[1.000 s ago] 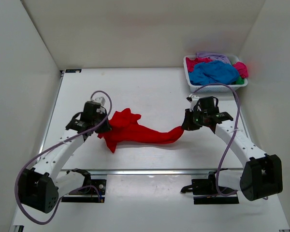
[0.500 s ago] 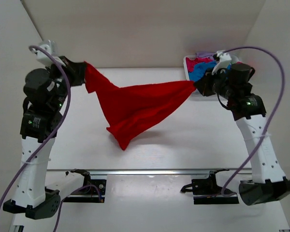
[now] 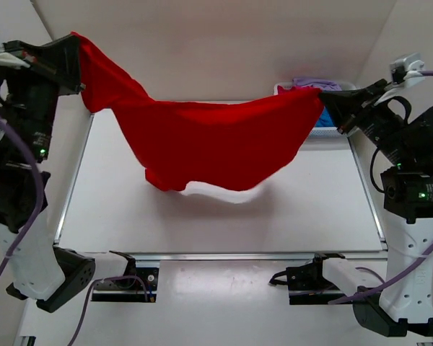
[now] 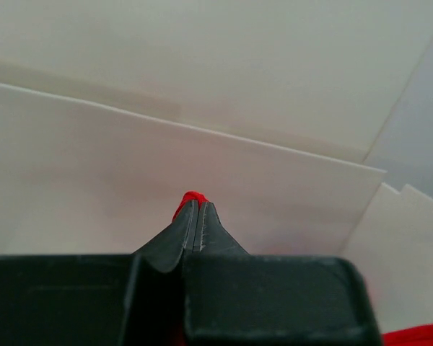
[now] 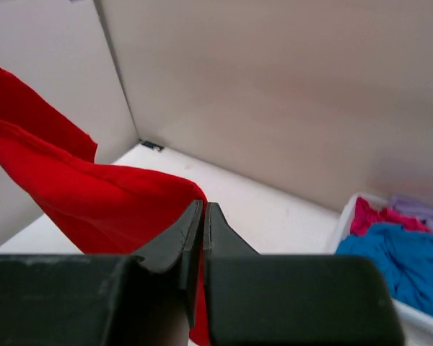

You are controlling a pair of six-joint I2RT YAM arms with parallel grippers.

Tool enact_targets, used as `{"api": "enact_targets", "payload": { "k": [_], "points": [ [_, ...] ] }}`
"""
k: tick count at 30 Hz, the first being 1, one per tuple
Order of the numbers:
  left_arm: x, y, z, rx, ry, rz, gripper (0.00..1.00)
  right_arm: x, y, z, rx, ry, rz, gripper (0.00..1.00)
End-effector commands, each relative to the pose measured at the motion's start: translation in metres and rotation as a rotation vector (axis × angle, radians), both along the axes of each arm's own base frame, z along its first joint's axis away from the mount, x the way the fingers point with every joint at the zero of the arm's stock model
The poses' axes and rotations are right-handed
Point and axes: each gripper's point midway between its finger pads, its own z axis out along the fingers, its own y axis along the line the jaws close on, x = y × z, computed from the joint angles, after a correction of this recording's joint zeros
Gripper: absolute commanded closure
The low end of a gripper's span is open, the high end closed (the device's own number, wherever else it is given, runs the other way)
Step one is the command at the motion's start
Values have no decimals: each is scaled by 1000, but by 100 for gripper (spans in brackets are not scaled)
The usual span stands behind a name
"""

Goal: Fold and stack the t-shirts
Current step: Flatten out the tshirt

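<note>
Left claw (image 3: 77, 63) and right claw (image 3: 326, 101) — clenched — grip the red t-shirt (image 3: 209, 144) (spread aloft).

Top view: red t-shirt (image 3: 209, 140) hid most of basket (image 3: 283, 88) | left arm (image 3: 18, 144) cropped at edge | left wrist: only shirt's tip showed

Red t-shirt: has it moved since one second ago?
Yes. The red t-shirt has risen: it lay crumpled on the table, now it hangs spread above it.
</note>
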Motion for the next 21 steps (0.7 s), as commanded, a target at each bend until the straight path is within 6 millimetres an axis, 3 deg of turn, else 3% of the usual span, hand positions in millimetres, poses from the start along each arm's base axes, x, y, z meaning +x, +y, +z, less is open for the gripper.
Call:
{"api": "enact_targets", "payload": {
  "k": [1, 3, 6, 7, 9, 10, 12, 13, 14, 15, 16, 18, 20, 21],
  "points": [
    [-44, 19, 31, -43, -114, 24, 100, -43, 12, 56, 10, -180, 81, 100],
    [-65, 23, 43, -65, -166, 2, 100, -48, 13, 63, 26, -189, 97, 100],
    [-61, 17, 40, -70, -148, -15, 100, -34, 15, 52, 31, -141, 114, 100],
    [-55, 14, 36, -62, -126, -14, 100, -25, 16, 46, 33, -119, 124, 100],
    [-26, 9, 15, -32, -38, 40, 100, 10, 18, 24, 45, -18, 132, 100],
    [-11, 9, 2, -2, 12, 74, 100, 16, 19, 18, 44, 4, 140, 100],
    [33, 1, -34, 53, 136, 108, 100, 53, 23, -9, 43, 123, 149, 100],
    [46, 6, -44, 54, 166, 125, 100, 64, 25, -18, 40, 157, 146, 100],
    [70, -5, -68, 81, 234, 75, 100, 78, 27, -29, 22, 203, 127, 100],
    [94, 6, -98, 62, 319, 89, 100, 95, 34, -42, 4, 248, 120, 100],
    [107, 4, -113, 55, 362, 35, 100, 105, 35, -49, -14, 267, 114, 100],
    [144, -3, -168, 74, 521, 16, 100, 136, 47, -80, -51, 358, 113, 100],
    [163, -1, -202, 82, 625, 20, 100, 160, 50, -97, -62, 398, 102, 100],
    [182, -1, -220, 80, 677, 3, 100, 173, 55, -106, -84, 415, 106, 100]
  ]
}}
